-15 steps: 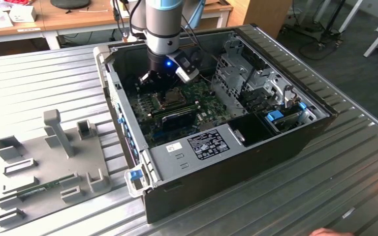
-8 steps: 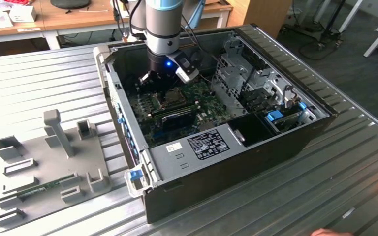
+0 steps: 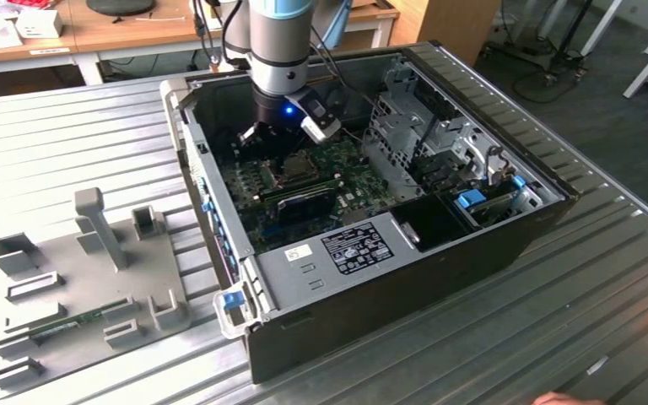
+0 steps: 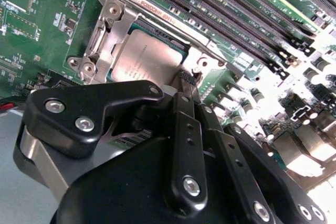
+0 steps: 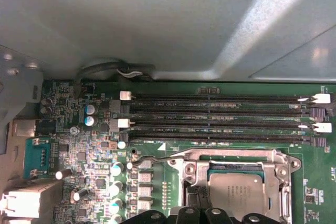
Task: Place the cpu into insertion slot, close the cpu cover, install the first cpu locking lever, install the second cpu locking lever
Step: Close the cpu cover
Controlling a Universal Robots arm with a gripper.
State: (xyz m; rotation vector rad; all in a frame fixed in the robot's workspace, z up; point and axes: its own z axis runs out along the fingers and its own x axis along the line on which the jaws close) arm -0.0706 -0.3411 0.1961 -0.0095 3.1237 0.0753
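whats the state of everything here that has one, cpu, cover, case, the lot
small square silvery cpu: seated in the dark insertion slot
square silver metal cpu cover: down flat, framing the cpu
long black memory slots: one holds a green memory stick, the rest look empty
black computer case: on its side, open
gripper: low at the cover's edge

The cpu [image 5: 236, 193] sits in the insertion slot [image 5: 231, 169], beside the memory slots [image 5: 220, 124].
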